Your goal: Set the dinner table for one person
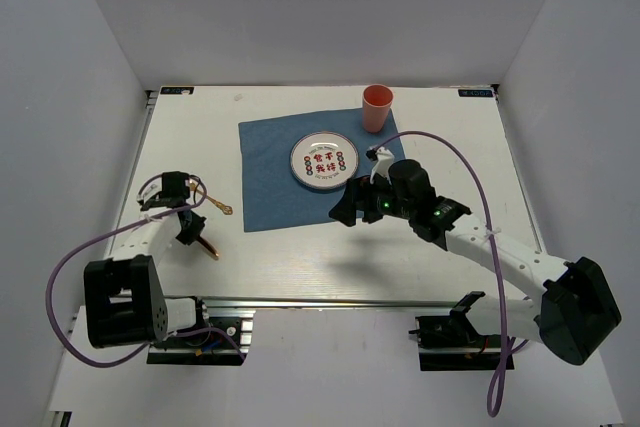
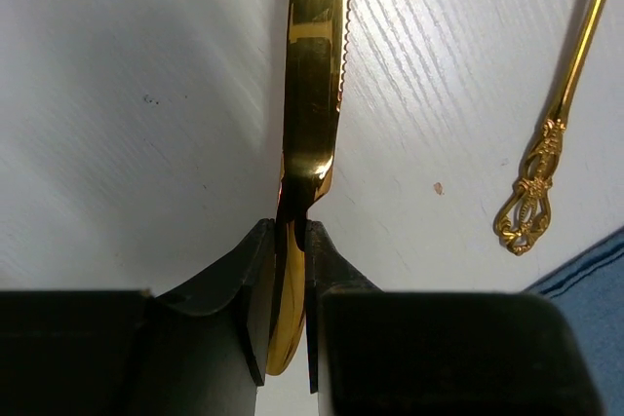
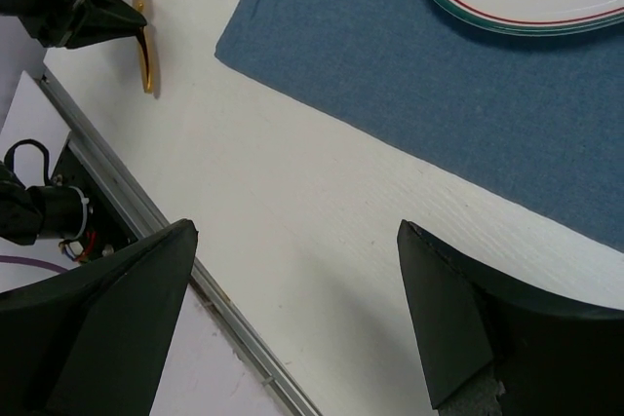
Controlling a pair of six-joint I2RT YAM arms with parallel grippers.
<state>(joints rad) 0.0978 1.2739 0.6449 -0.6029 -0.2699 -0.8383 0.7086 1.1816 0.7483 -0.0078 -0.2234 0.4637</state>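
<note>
At the left side of the counter [image 1: 330,267], we see the left gripper [image 2: 291,241] clamped on a gold knife [image 2: 314,75], whose serrated blade reaches out close over the white surface. An ornate gold utensil [image 2: 556,133] lies just beside it, near the blue cloth [image 1: 270,182]. A printed plate [image 1: 323,161] sits on the cloth, with a pink cup [image 1: 377,107] at the cloth's far edge. We find the right gripper [image 3: 295,231] spread apart above the counter, by the cloth's near edge.
</note>
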